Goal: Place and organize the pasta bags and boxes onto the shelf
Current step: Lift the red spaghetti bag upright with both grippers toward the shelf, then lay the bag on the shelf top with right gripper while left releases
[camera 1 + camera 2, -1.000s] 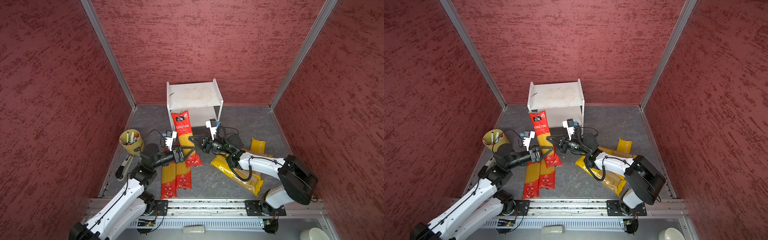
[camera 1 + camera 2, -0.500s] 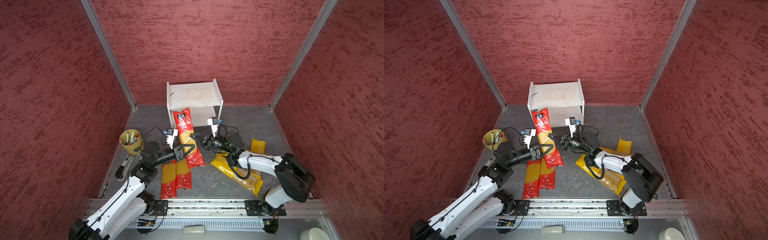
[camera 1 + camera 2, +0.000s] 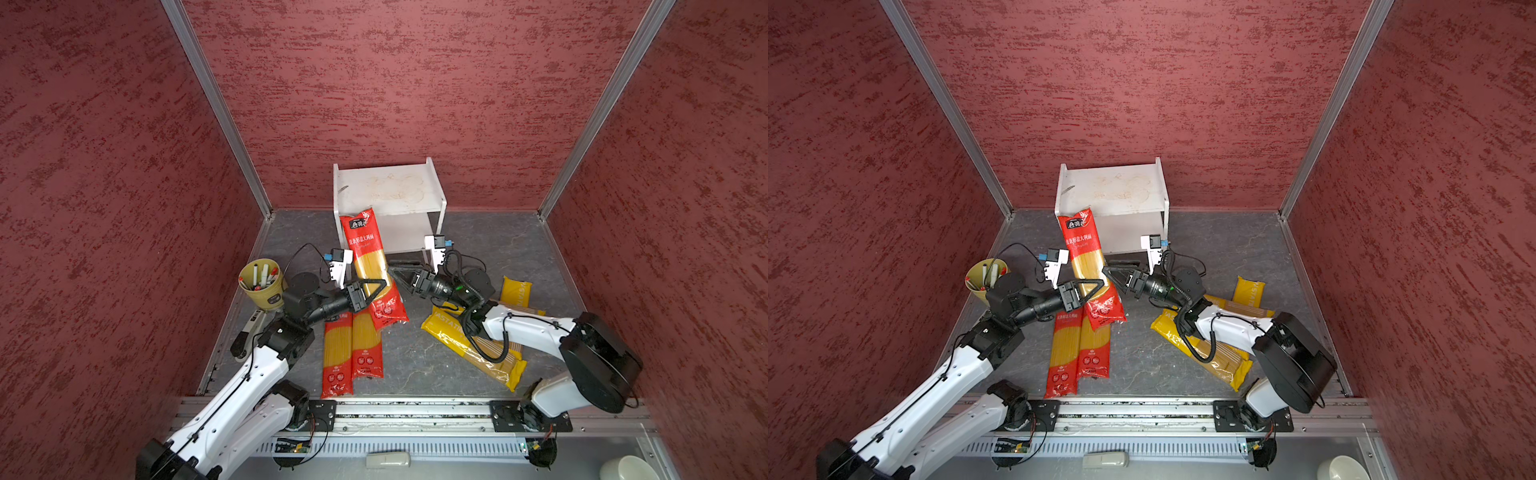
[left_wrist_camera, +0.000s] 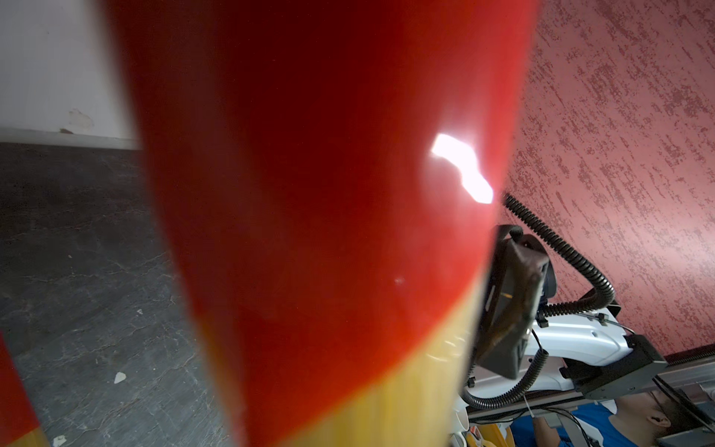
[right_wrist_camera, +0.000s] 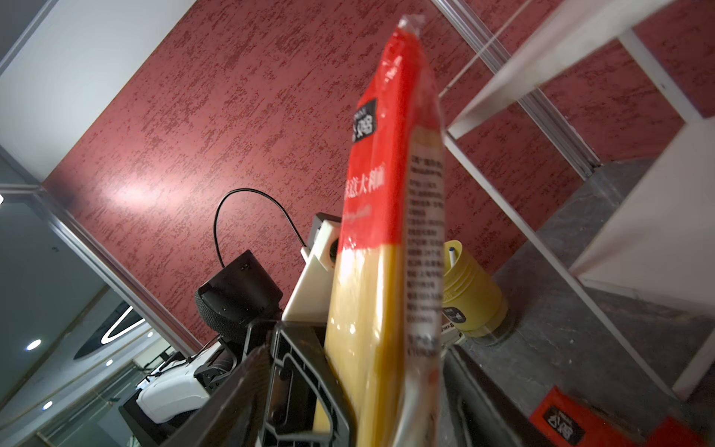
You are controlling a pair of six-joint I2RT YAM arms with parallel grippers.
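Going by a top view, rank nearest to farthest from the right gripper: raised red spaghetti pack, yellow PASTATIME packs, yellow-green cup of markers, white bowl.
1. raised red spaghetti pack, beside the right gripper.
2. yellow PASTATIME packs, on the floor under its arm.
3. yellow-green cup of markers, far left.
4. white bowl, bottom right corner.

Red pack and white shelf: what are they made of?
The red pack is probably thin glossy plastic film: it shines, crinkles at the sealed end, and its clear middle shows the spaghetti. The shelf looks like white painted board or plastic, matte, with a stained top; I cannot tell which.
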